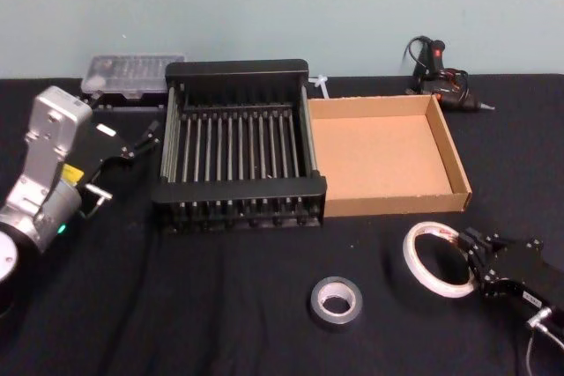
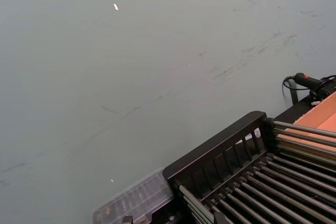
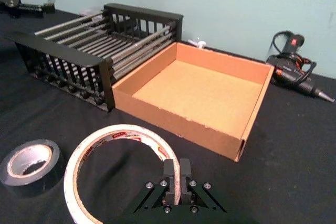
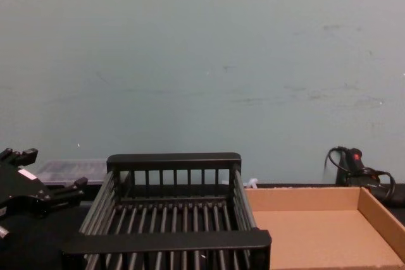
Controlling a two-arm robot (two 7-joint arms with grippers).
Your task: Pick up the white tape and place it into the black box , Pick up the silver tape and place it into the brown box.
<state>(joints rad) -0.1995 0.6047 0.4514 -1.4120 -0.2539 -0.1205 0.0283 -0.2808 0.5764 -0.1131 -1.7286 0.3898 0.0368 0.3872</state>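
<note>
The white tape [image 1: 414, 257] is held above the black cloth in front of the brown box [image 1: 379, 160]. My right gripper [image 1: 468, 251] is shut on its right rim; the right wrist view shows the fingers [image 3: 170, 178] pinching the white tape [image 3: 113, 135] edge. To its left sits the silver tape [image 1: 321, 308], a thick grey roll [image 3: 52, 153] lying flat and free. The black box [image 1: 238, 189] stands left of the brown box, touching it. My left gripper [image 1: 139, 142] hovers open by the crate's left side.
A glue gun [image 1: 445, 81] lies behind the brown box at the back right. A clear plastic case [image 1: 132, 77] sits behind the crate at the back left. A pale wall rises behind the table. Bare black cloth stretches along the front.
</note>
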